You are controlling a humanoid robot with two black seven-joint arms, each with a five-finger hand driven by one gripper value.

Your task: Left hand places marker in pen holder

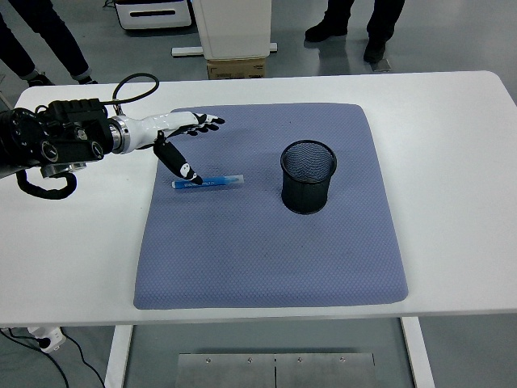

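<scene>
A: Where is the marker (208, 182)?

B: It lies flat on the blue mat (266, 242), in the mat's far left part, running left to right. Its blue body points left and its pale end points right, toward the holder (307, 176). The two are well apart.

A: And the holder?

B: It is a black mesh cup, standing upright on the mat right of centre, with its mouth open to the top. The mesh wall hides most of the inside.

A: What is the left hand (179, 137) doing?

B: It reaches in from the left edge, over the mat's far left corner. The fingers (207, 122) are spread and stretched toward the right, and they hold nothing. The thumb (179, 164) points down and right, and its tip is near the marker's middle. From this height nobody could say whether it touches or hangs just above.

A: So the marker is not gripped?

B: No, nothing closes round it. It rests on the mat.

A: What carries the mat?

B: A white worktop (452, 162), with bare surface on both sides of the mat. A black cable loops up behind the left wrist.

A: Anyone else in view?

B: Legs and shoes of people show on the floor beyond the far edge.
</scene>
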